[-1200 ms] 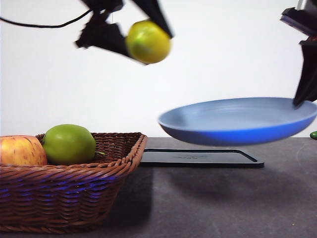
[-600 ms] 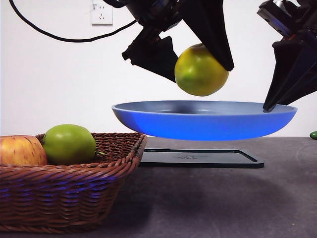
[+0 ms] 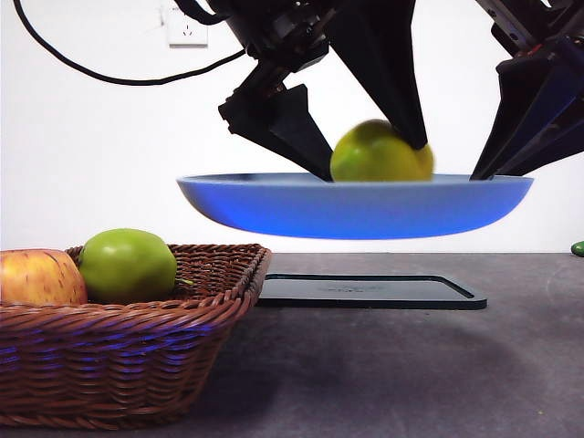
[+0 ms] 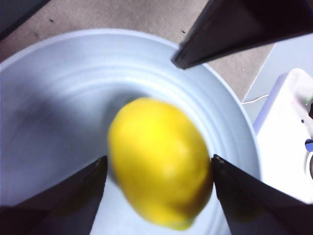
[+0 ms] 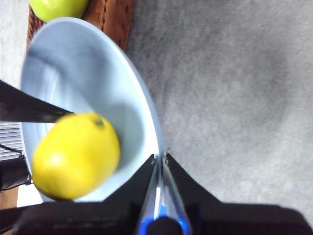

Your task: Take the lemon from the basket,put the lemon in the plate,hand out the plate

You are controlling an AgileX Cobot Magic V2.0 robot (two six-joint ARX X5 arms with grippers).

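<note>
The lemon (image 3: 379, 153) (image 4: 159, 161) (image 5: 76, 154) lies low in the light blue plate (image 3: 347, 208) (image 4: 49, 98) (image 5: 83, 63), blurred, between the jaws of my left gripper (image 3: 374, 164) (image 4: 159, 166). Those jaws stand open just beside it on either side. My right gripper (image 3: 479, 173) (image 5: 160, 159) is shut on the plate's rim and holds the plate level in the air above the table. The wicker basket (image 3: 137, 356) (image 5: 115, 19) stands at the front left, below the plate's left edge.
A green apple (image 3: 128, 265) (image 5: 58, 7) and a red-yellow apple (image 3: 36, 278) lie in the basket. A flat black tray (image 3: 365, 292) rests on the table under the plate. A small green thing (image 3: 578, 248) shows at the right edge.
The left gripper came down with the lemon into the plate, and the lemon now looks loose and blurred. The right gripper carried the plate left and slightly up.
</note>
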